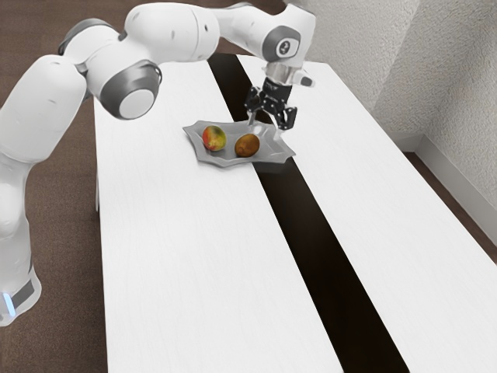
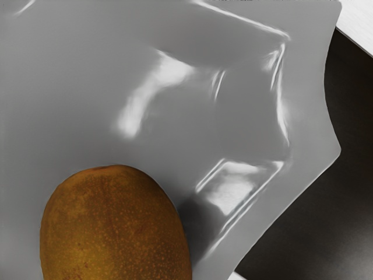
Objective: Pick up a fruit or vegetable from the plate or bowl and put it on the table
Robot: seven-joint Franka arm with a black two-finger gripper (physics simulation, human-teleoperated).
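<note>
At the exterior view's left, your white arm (image 1: 172,33) rises beside the desk's left edge and reaches over the desk's (image 1: 182,249) far-left part, above a brown floor (image 1: 58,225). Moving right, you have the grey plate (image 1: 227,162) set nearer the desk's far edge than its near one, with its wavy rim partly over the dark stripe (image 1: 314,249) that runs down the desk. Both of the fruits you could pick are lying on that plate: the red, yellow and green fruit (image 1: 213,138) toward its left end, then the brown oval fruit (image 1: 247,145) near the middle of its near rim. In the wrist view, you can see the brown fruit close under the hand, with a shadow on the plate just beside it. Your tool (image 1: 265,126) is over the plate's far, right-hand part, pointing down, its fingers spread and nothing pinched between them. Farther right, the desk's right edge slants away from its far-right corner, and pale textured walls (image 1: 396,54) stand beyond it.
</note>
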